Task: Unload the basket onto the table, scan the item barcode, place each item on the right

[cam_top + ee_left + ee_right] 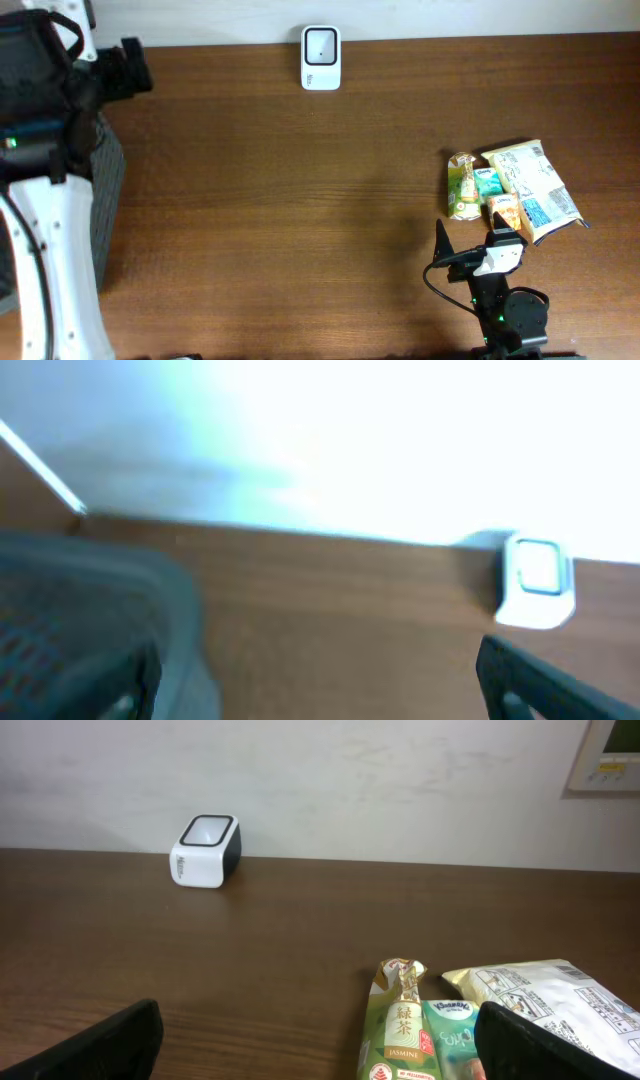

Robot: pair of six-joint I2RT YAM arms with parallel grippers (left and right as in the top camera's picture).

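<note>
Brown wooden table (300, 200). Left gripper (320, 695) and right gripper (320, 1050): fingers spread wide, holding nothing. White-and-yellow snack packet (535, 185) and green jasmine-tea carton (463, 187) lie at 3 o'clock; white box-shaped scanner (321, 58) at 12 o'clock.

**Brown wood, white scanner, bright packets**

The table (300, 220) is dark brown with fine streaks of wood grain. The scanner (321, 58) is white, with a black side and a pale window framed in dark. The tea carton (462, 186) is leaf green with a cream top, the tissue pack (488, 183) teal, the small packet (505, 212) orange, and the large bag (535, 185) cream with a blue label. The mesh bin (108, 200) is grey
</note>
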